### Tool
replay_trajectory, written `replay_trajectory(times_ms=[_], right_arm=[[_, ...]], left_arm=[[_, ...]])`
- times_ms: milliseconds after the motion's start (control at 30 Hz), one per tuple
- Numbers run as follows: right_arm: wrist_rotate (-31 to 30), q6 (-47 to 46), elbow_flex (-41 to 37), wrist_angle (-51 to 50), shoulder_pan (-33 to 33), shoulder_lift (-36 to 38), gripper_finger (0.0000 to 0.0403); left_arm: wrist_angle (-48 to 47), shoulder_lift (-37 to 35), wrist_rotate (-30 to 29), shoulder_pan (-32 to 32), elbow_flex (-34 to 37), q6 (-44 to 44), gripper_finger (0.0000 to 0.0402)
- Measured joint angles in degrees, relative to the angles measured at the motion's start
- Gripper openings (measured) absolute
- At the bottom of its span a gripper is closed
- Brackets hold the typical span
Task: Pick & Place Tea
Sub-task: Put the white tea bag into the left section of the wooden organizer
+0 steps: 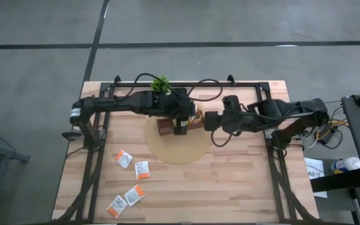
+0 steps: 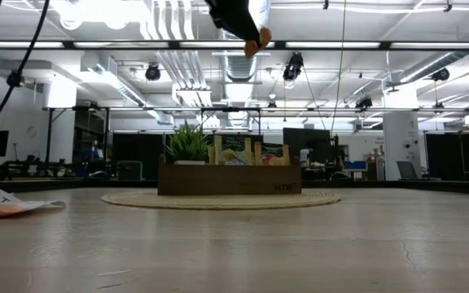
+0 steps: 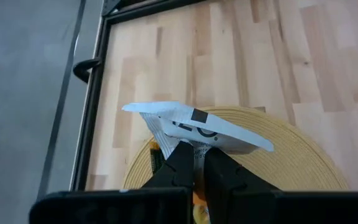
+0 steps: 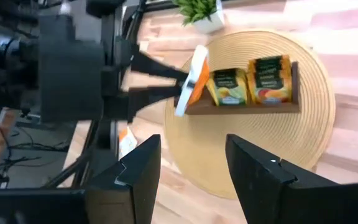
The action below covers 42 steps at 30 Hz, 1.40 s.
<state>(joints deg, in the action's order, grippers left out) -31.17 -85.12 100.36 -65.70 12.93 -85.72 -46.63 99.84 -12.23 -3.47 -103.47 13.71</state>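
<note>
White-and-orange sachets (image 1: 123, 159), green-and-yellow sachets (image 4: 250, 84)

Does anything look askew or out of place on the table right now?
The sachet pinched in the left claw looks bent and hangs tilted over the tray's end slot, not seated. Four loose sachets lie scattered at odd angles on the bare wood, off the mat. Nothing looks spilled or damaged.
</note>
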Motion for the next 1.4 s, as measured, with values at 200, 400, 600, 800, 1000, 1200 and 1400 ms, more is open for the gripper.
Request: replay_trajectory(times_ms=[200, 400, 600, 800, 1000, 1200, 1400], right_arm=[[-0.08, 2.34, 0.01, -1.57, -0.69, -0.03, 0.0178], [1.16, 26.03, 0.01, -1.2, -0.82, -0.02, 0.0178], [8.81, 61.02, 0.01, -0.53, -0.41, -0.31, 0.0178], [10.43, 83.57, 0.29, 2.77, -0.41, -0.41, 0.0178], [10.24, 95.98, 1.76, 7.24, -0.41, -0.72, 0.0178], [10.52, 100.69, 4.78, 7.54, -0.43, -3.46, 0.0178], [14.9, 102.89, 11.35, 5.16, -0.46, -7.6, 0.0178]], left_arm=[[-0.2, -0.01, 0.25, 0.59, 0.09, 1.36, 0.0015], [-1.24, -0.92, 5.55, 0.57, -1.27, 1.38, 0.0016], [-3.99, -1.47, 16.56, 0.53, -5.95, 0.92, 0.0016], [-7.46, -1.52, 22.98, 0.51, -9.53, -1.83, 0.0016], [-9.19, -1.52, 28.41, 0.51, -9.82, -4.66, 0.0016], [-8.93, -1.52, 31.58, 0.23, -9.82, -6.15, 0.0016], [-9.23, -1.52, 35.13, -0.13, -9.8, -7.68, 0.0016]])
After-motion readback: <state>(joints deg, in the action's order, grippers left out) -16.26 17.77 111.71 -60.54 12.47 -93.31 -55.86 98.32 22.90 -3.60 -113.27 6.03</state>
